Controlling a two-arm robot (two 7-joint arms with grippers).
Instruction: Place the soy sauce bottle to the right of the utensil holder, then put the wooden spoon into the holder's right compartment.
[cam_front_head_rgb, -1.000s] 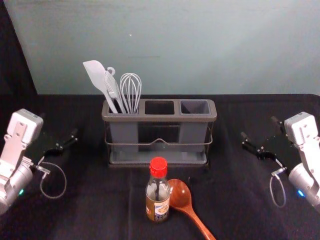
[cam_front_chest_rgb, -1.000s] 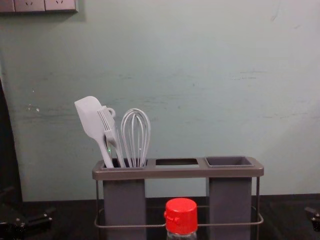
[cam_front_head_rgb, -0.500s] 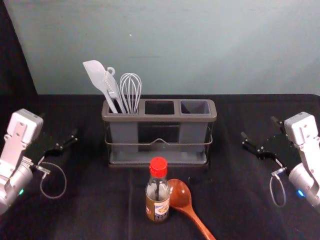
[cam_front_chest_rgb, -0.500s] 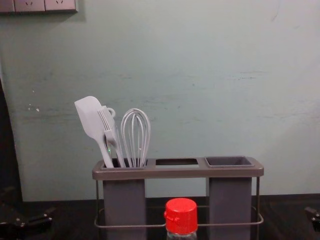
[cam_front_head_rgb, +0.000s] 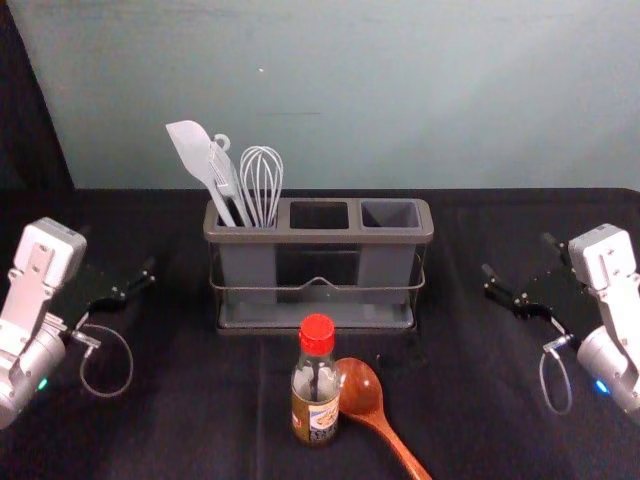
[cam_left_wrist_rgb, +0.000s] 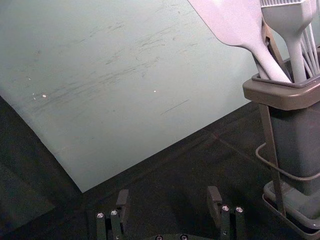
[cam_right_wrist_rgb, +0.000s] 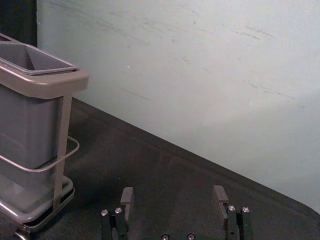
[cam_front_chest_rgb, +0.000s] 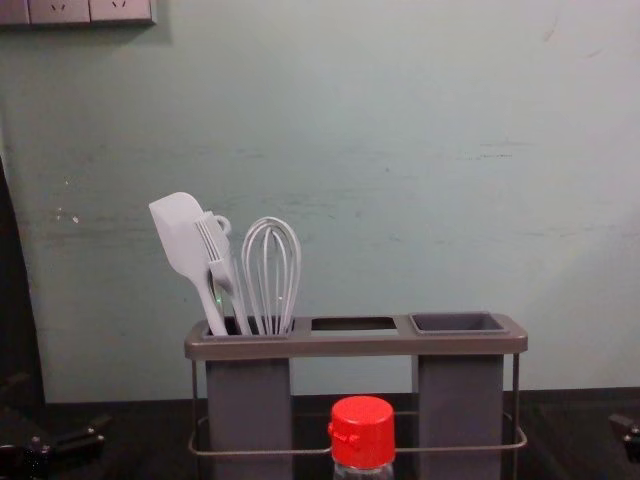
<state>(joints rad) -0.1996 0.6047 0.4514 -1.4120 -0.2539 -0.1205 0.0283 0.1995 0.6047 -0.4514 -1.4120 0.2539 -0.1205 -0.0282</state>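
Item: 1 soy sauce bottle, red-capped, upright in front of the utensil holder, not at its right.
Item: 1 wooden spoon, lying just beside the bottle, handle slanting rightward and towards me.
Item: 1 right compartment, no utensil standing in it; spatula and whisk in the left.
Item: 2 grippers, left and right, apart at either side, fingers spread, holding nothing.
Step, as I judge: 1 of 2, bottle ungrasped. Next: probably the right gripper closes round the bottle, clear of the spoon's bowl, and carries it right.
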